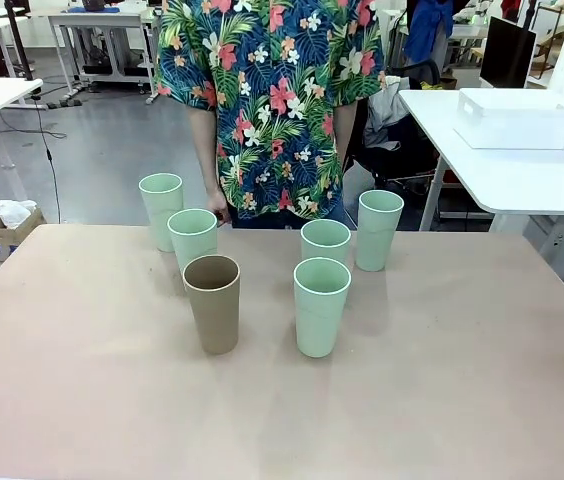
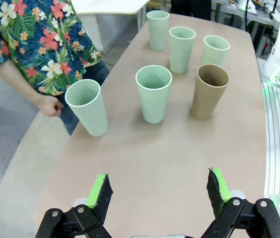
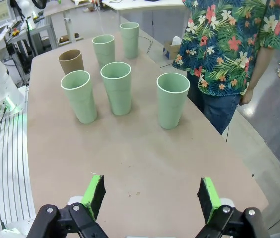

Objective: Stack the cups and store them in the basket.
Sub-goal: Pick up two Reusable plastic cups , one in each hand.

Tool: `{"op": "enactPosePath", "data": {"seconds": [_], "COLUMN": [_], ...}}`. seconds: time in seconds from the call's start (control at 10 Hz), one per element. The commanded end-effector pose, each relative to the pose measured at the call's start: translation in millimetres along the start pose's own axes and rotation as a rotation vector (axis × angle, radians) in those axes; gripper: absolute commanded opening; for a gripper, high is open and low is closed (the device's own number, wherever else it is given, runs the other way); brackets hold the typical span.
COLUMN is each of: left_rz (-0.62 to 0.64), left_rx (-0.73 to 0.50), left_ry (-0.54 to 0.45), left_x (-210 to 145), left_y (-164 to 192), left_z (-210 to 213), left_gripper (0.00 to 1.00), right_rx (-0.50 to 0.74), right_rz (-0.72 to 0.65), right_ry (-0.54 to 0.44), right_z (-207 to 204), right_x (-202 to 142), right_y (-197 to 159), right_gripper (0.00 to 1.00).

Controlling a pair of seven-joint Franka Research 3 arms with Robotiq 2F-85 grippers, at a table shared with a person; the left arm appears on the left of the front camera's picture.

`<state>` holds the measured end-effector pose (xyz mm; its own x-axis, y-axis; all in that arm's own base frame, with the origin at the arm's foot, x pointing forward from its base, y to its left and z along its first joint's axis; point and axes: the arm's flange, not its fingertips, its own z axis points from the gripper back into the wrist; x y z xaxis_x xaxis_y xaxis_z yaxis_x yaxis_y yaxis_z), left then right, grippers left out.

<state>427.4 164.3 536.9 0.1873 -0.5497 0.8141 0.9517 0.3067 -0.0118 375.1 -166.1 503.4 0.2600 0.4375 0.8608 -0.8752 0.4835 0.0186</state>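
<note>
Both jaws gaped wide, empty. Six cups (image 1: 322,305) toward the desk's (image 1: 462,400) far edge looked light, stiff, tippable; a mid-wall pinch seemed safest.

Front across table (image 1: 482,400), wrists opposed (cups (image 1: 321,306) shared)

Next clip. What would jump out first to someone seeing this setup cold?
On the tan table stand five mint green cups and one tan-brown cup, all upright and apart, the brown one at the near left of the group. A person in a bright floral shirt stands at the far edge; the white basket sits on a neighbouring white table to the right. The left gripper and right gripper hang open, empty.
</note>
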Motion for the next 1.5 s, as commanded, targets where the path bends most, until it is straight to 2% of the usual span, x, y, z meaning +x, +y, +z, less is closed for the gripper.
{"op": "enactPosePath", "data": {"seconds": [0.0,0.6,0.7,0.8,1.1,1.2,1.3,1.4], "left_rz": [-0.004,-0.004,0.000,-0.013,0.030,0.018,0.007,-0.060], "left_rx": [-0.003,-0.003,0.000,-0.048,-0.156,-0.190,-0.220,-0.262], "left_ry": [-0.004,-0.004,0.000,-0.020,0.041,0.017,-0.042,-0.135], "left_x": [0.8,0.8,0.0,-0.7,-14.3,-23.0,-35.2,-52.9], "left_y": [-0.1,-0.1,0.0,28.9,106.7,124.2,140.8,156.8], "left_z": [0.3,0.3,0.0,-6.1,-44.9,-55.6,-62.7,-73.2], "left_gripper": [1.00,1.00,1.00,1.00,1.00,1.00,1.00,1.00], "right_rx": [-0.001,-0.001,0.001,0.024,0.122,0.175,0.186,0.199], "right_rz": [0.029,0.029,0.000,0.003,0.035,0.049,0.100,0.155], "right_ry": [-0.026,-0.026,0.000,-0.026,-0.083,-0.129,-0.156,-0.156], "right_z": [-0.4,-0.4,-0.1,-13.0,-86.4,-105.9,-125.1,-149.3], "right_x": [0.5,0.5,-0.3,4.4,1.6,-8.3,-19.8,-37.7], "right_y": [-2.8,-2.8,-0.1,-28.7,-122.1,-142.2,-158.9,-180.3], "right_gripper": [1.00,1.00,1.00,1.00,1.00,1.00,1.00,1.00]}}
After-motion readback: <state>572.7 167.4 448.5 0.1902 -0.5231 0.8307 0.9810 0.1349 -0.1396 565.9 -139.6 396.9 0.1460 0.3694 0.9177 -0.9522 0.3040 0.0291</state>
